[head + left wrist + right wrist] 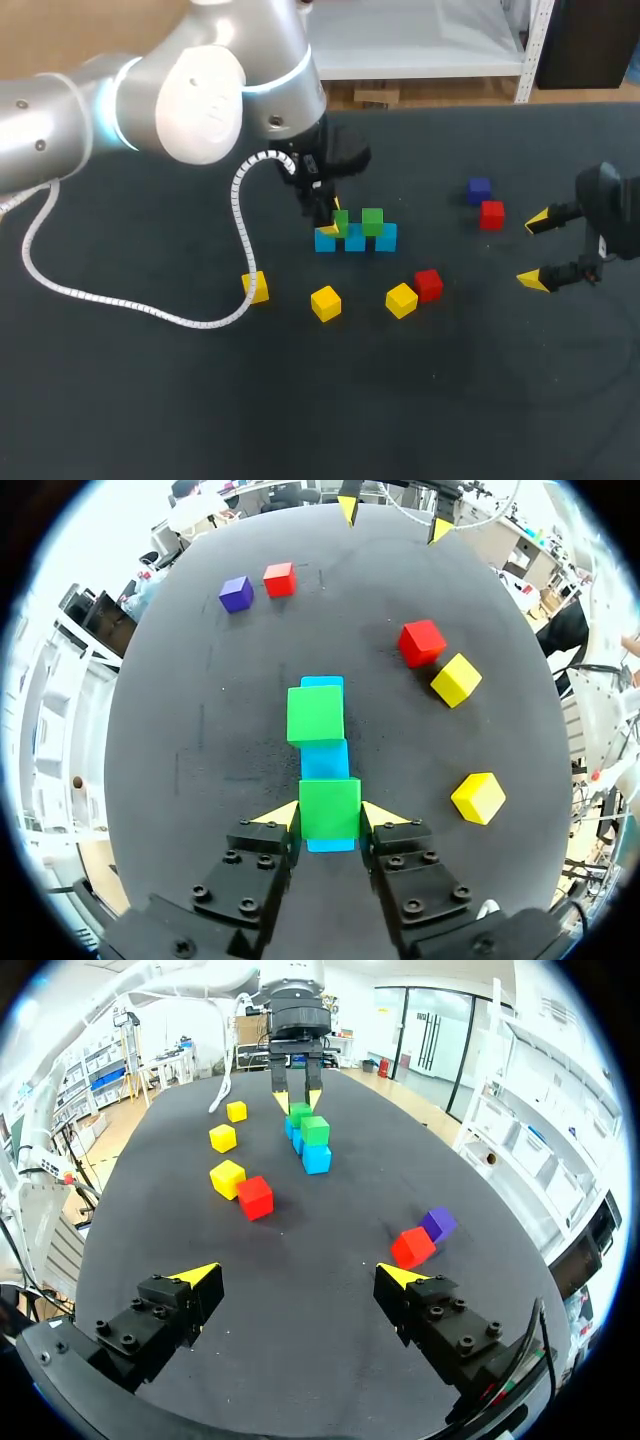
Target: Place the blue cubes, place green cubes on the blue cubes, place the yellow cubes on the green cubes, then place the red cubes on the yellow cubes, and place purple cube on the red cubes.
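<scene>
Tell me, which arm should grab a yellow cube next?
Probably left: the left gripper holds a green cube close to the yellow cubes; the right gripper, open, hangs farther off.

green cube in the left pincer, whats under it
The end of the blue row shows as a strip under the green cube in the left pincer. The cube hides whether it rests on one blue cube or two.
</scene>
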